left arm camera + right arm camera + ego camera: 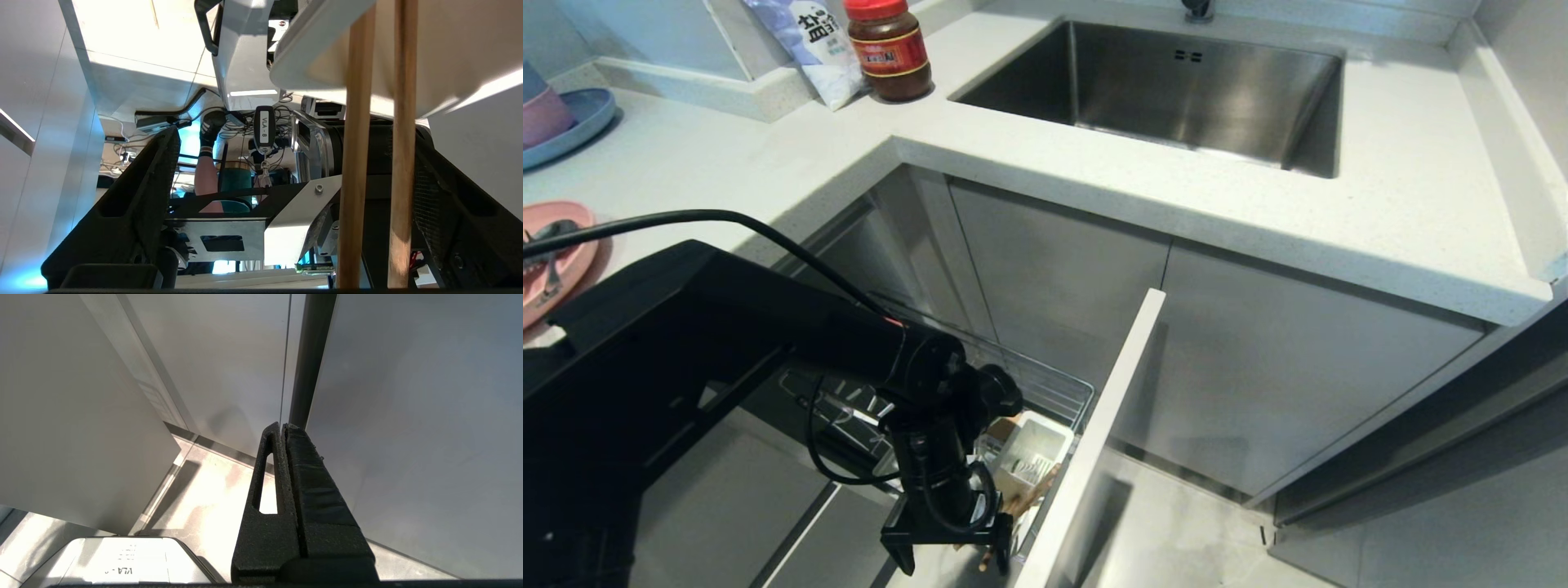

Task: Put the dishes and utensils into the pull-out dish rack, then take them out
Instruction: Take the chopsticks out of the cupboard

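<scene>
The left end effector point(947, 549) hangs open low over the pulled-out dish rack point(1045, 392), its fingers either side of the chopsticks point(378, 163) standing by the white cutlery tray point(1033, 457). This looks like the chopstick step, either just released or about to be gripped; the next move calls for closing squarely on them or lifting straight clear. The right end effector point(286, 506) is parked closed, and the pink plate point(556, 261) waits on the tabletop point(727, 155).

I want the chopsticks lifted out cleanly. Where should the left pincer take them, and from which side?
Probably across both shafts of the chopsticks at once, near their free upper ends, coming from above. They lie side by side between the open left pincer, lower ends in the pull-out dish rack.

High head view; two close wrist views
</scene>
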{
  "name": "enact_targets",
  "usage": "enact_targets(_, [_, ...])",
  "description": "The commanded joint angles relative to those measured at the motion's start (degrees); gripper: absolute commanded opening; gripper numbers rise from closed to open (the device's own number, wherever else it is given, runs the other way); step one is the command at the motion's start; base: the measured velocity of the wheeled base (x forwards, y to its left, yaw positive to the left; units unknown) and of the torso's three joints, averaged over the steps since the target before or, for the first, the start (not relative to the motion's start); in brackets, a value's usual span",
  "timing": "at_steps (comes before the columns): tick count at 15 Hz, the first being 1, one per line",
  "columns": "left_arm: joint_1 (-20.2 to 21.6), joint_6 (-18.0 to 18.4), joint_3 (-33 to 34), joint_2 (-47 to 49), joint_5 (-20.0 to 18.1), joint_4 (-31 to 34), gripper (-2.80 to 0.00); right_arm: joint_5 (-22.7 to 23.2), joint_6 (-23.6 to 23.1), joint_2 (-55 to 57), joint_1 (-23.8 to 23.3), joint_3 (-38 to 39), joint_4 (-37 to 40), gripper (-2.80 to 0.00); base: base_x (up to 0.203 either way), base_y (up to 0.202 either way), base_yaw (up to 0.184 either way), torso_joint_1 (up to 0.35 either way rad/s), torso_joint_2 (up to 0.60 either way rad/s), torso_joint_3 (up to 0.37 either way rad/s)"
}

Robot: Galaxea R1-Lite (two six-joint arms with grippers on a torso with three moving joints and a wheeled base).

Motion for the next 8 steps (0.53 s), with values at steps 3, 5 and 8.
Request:
enact_targets(3, [0.0, -0.3, -0.3, 0.6, -0.1, 0.3, -2.80, 0.0, 0.0, -0.2, 0.0, 0.1, 0.0, -2.80, 0.000, 0.000, 0.000, 0.000, 0.00, 0.000])
enact_targets(5, [0.0, -0.4, -0.3, 0.6, -0.1, 0.1, -2.80, 0.0, 0.0, -0.2, 0.0, 0.1, 0.0, -2.80, 0.000, 0.000, 0.000, 0.000, 0.00, 0.000])
enact_targets(8, [-0.2, -0.5, -0.7, 0.6, -1.2, 0.2, -2.80, 0.0, 0.0, -0.2, 0.0, 0.1, 0.0, -2.80, 0.000, 0.000, 0.000, 0.000, 0.00, 0.000])
